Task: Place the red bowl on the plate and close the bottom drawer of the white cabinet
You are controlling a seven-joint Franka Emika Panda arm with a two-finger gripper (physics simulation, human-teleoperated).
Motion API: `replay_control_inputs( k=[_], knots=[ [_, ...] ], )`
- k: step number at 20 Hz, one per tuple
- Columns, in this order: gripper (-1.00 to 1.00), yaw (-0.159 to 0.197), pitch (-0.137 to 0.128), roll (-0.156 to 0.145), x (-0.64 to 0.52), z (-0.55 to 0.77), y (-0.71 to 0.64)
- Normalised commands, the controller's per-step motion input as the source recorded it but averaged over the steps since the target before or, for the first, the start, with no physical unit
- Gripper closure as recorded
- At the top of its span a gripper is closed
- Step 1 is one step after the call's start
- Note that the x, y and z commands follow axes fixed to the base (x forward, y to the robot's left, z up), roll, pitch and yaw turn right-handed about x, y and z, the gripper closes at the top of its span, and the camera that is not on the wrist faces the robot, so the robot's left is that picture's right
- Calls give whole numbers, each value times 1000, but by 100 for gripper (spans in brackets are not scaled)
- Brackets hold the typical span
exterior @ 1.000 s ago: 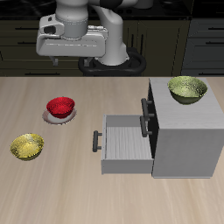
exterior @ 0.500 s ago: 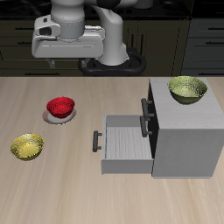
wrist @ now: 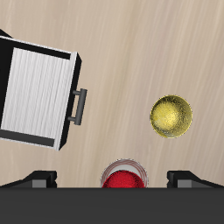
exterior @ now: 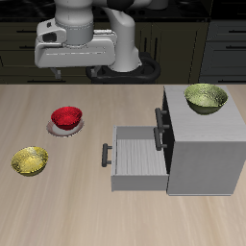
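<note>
On the wooden table (exterior: 96, 197), nearest the front edge, sits a yellow-green bowl (exterior: 30, 160). Just behind it, the red bowl (exterior: 66, 118) rests on the plate (exterior: 56, 131), whose pale rim peeks out beneath it. High above these hangs the pincer (exterior: 59, 68), well clear of the table; its fingers are barely visible in the exterior view, while the wrist view shows them set wide apart with nothing between them. Further along, the bottom drawer (exterior: 135, 158) stands pulled out, its dark bar handle (exterior: 106, 154) facing the bowls. It belongs to the white cabinet (exterior: 204, 154), on whose flat top another yellow-green bowl (exterior: 206, 97) sits.
</note>
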Motion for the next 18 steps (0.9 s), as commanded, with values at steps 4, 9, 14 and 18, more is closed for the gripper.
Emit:
replay_control_inputs(
  k=[4, 9, 14, 18],
  knots=[
    [-100, 0, -5, -20, 161, 7, -10],
    [-100, -1, 15, -4, 213, -56, -44],
    [-100, 58, 7, 5, 155, -95, 5],
    [-100, 125, 11, 14, 175, -109, 74]
  ],
)
